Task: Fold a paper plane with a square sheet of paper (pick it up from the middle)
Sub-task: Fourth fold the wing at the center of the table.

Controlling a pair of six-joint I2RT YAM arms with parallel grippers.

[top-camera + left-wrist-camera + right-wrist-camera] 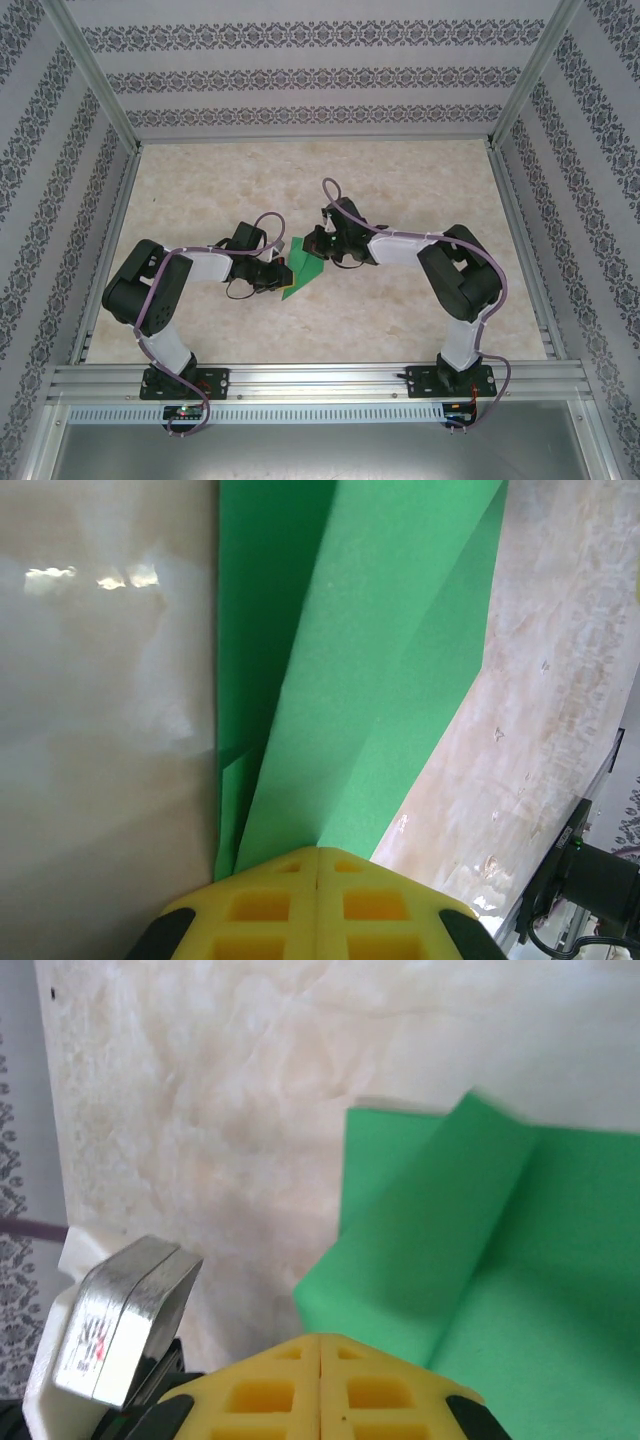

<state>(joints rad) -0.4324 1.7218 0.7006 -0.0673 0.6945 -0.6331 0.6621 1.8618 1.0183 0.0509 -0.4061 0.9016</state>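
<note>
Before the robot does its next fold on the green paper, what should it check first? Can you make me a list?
1. Left gripper shut on the green paper: ok.
2. Right gripper shut on the same paper: ok.
3. Paper shows creases from folds already made: ok.
4. The two grippers hold opposite sides of the paper and do not bump each other: ok.
5. Folded edges line up evenly: cannot tell.
6. Paper lifted off the table: cannot tell.

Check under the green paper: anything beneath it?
The marbled tabletop shows all around the green paper, with nothing poking out at its edges. The patch directly beneath is covered by the folded layers, so I cannot tell whether anything lies there.
</note>
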